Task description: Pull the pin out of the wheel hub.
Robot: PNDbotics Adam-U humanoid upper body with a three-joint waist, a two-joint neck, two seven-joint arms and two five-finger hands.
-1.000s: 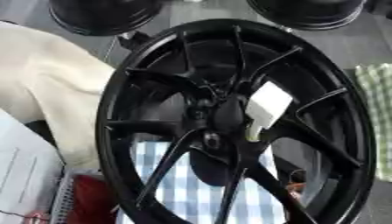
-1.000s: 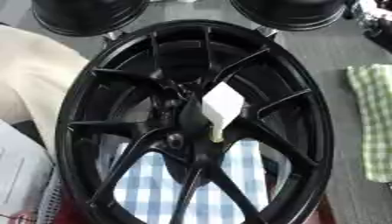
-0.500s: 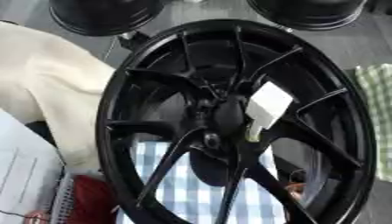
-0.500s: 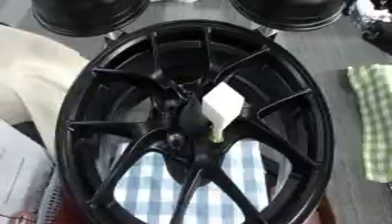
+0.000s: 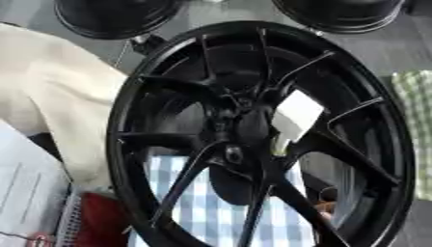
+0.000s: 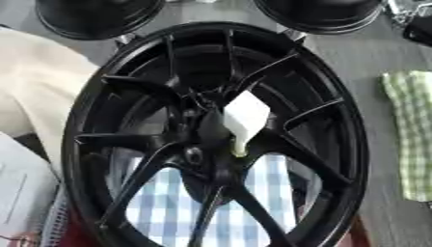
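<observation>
1. A black wheel (image 6: 215, 135) is filling the view — its hub (image 6: 211, 132) near centre.
2. A white tabbed piece, probably the pin (image 6: 245, 118), is sitting in the hub.
3. Part of one hand is showing.
4. A checked cloth (image 6: 168, 202) is lying beneath — a green one (image 6: 409, 130) at right.

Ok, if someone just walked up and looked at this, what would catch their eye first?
A big black wheel fills almost the whole view, spokes running out from its hub. A white piece near the hub stands out against the black, tapering downward. Through the lower spokes shows a blue checked cloth, and a green checked cloth lies at the right edge.
</observation>
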